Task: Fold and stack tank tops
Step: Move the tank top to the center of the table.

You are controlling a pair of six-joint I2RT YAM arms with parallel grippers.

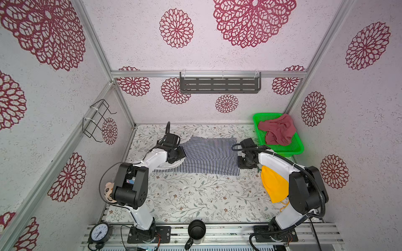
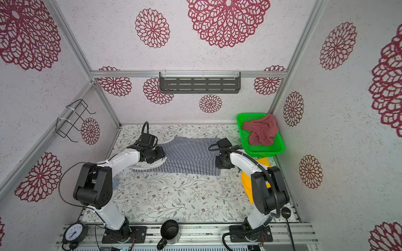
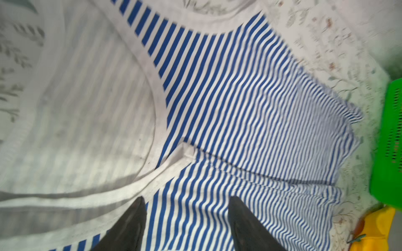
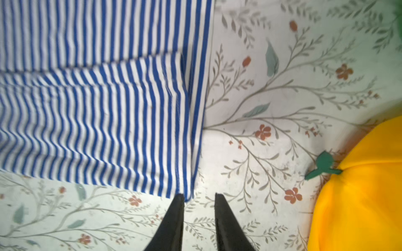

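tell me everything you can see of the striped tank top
The striped tank top is soft cloth in thin navy and white stripes, with plain white bands at neck and armholes. It lies flat on the floral table, its near long side folded over onto itself. The left gripper stands open over its strap end, the right gripper open at a hem corner; neither holds it.
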